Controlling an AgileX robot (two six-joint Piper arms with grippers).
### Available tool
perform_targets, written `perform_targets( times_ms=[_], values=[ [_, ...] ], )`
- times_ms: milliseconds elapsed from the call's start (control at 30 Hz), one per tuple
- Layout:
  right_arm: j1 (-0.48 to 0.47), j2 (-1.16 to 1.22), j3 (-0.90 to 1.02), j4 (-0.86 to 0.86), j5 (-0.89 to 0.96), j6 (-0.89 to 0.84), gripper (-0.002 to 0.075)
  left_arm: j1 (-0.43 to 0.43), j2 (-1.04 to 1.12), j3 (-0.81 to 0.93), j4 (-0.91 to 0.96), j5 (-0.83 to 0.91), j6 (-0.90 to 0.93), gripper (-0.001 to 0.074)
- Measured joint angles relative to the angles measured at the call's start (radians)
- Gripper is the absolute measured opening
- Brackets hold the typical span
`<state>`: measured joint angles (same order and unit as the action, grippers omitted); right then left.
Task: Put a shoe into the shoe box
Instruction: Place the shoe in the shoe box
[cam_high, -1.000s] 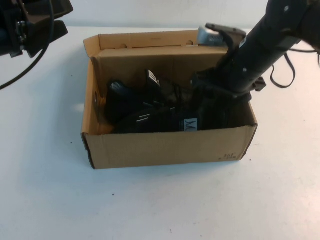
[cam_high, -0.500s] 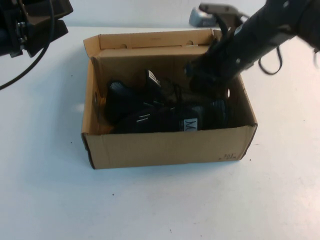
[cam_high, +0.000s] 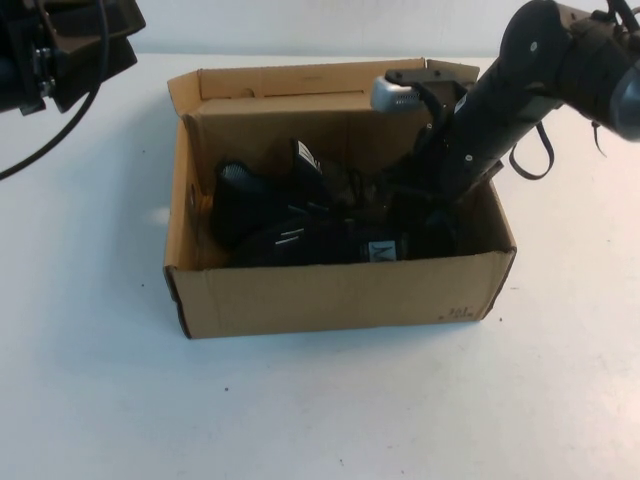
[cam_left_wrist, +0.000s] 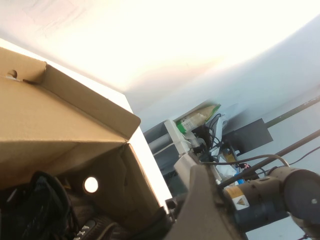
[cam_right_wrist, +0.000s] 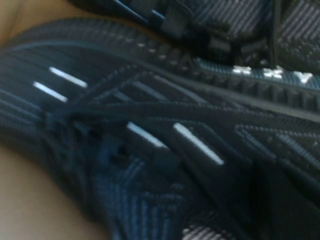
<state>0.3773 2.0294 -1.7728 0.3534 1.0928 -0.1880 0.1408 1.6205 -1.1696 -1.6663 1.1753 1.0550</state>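
Brown cardboard shoe box (cam_high: 340, 295) is sitting open on the white worktop (cam_high: 320, 410), flap lid standing at the far side. The shoe (cam_high: 350, 240), black knit with a white tongue label, is lying inside against the near wall, beside the matching sneaker (cam_high: 250, 195), which is further left and back. The right end effector (cam_high: 425, 215) is now dipping down into the right end of the box over the shoe, after lifting higher half a second ago; a second ago it was a little higher than now in about the same place. It's closed, but can't tell whether it's gripping; the right wrist view is filling with knit and laces only. The left end effector is parking off the far-left corner, partly visible itself. Shoe looking placed; this is probably a final nudge to seat it before withdrawal.
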Motion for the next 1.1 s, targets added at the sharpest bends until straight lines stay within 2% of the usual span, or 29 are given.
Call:
perform_targets(
  times_ms=[367,533,700,767,933,1100],
  values=[
    [0.000,0.042,-0.033,-0.004,0.063,-0.008,-0.0016,0.000,0.000,0.000,-0.002,0.000,0.000,0.0432],
    [0.000,0.052,-0.115,0.021,0.071,-0.011,-0.0016,0.000,0.000,0.000,-0.002,0.000,0.004,0.0432],
    [0.000,0.043,-0.233,0.031,0.092,-0.112,-0.0003,0.000,0.000,0.000,0.025,0.000,0.011,0.0432],
    [0.000,0.031,-0.259,0.033,0.121,-0.139,0.0046,0.000,0.000,0.000,0.044,0.000,0.018,0.0432],
    [0.019,-0.006,-0.228,0.027,0.136,-0.142,0.0260,0.000,0.000,0.000,0.072,0.002,0.043,0.0432],
    [0.051,-0.027,-0.113,-0.002,0.139,-0.065,0.0315,0.000,0.000,0.000,0.084,0.002,0.048,0.0432]
  ],
)
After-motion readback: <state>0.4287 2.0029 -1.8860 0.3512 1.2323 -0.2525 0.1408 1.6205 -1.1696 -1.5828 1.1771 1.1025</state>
